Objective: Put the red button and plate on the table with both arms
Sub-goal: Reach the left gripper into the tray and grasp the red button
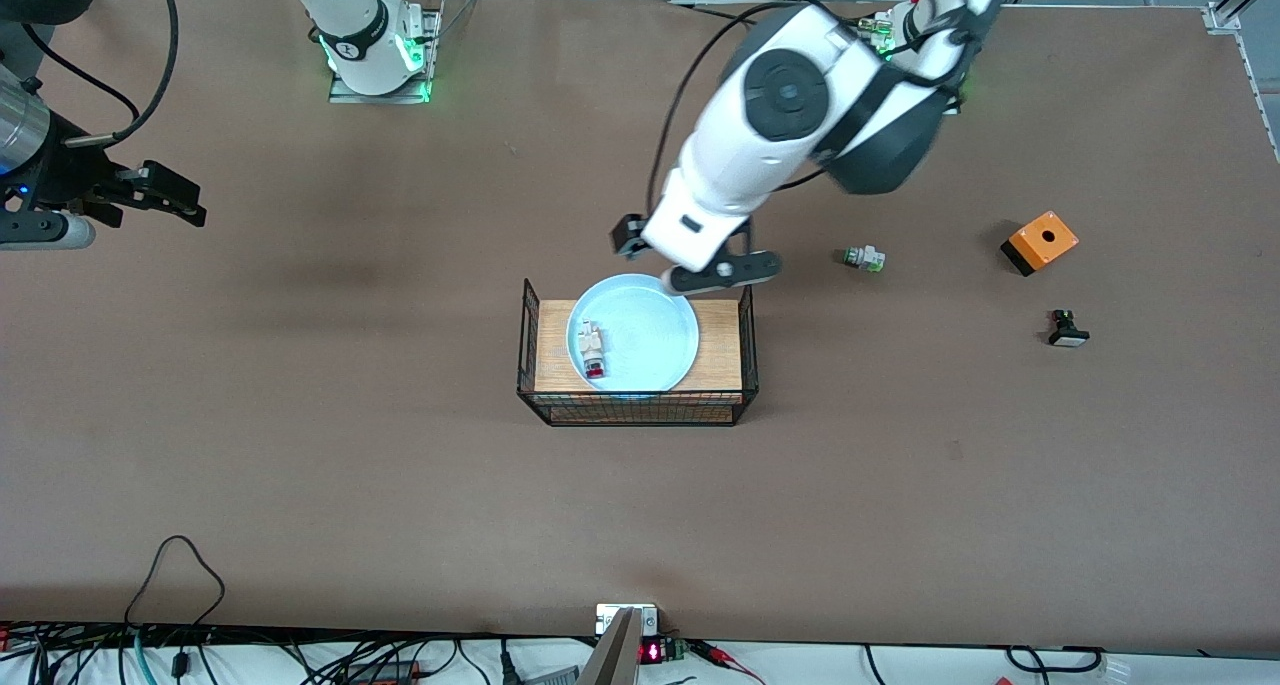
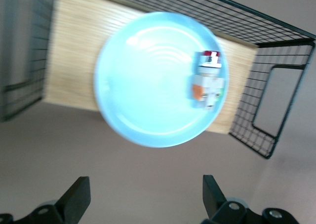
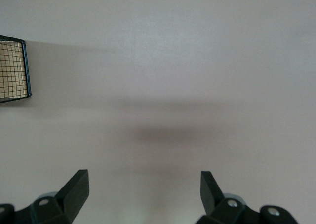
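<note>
Your left claw [image 1: 690, 265] hangs spread over the plate's [image 1: 650, 335] rim, so lower it and pinch the rim, while your right claw [image 1: 165, 197] waits spread.

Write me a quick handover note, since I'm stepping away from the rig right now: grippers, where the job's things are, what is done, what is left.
Left gripper: open, holding nothing, above the basket edge nearest the robots' bases, by the plate's rim.
Right gripper: open, holding nothing, waiting over bare table toward the right arm's end.
Plate: in the black wire basket, lying on its wooden board.
Red button: lying on the plate.
Done: nothing placed yet.
Left: move both plate and red button onto the table.
</note>
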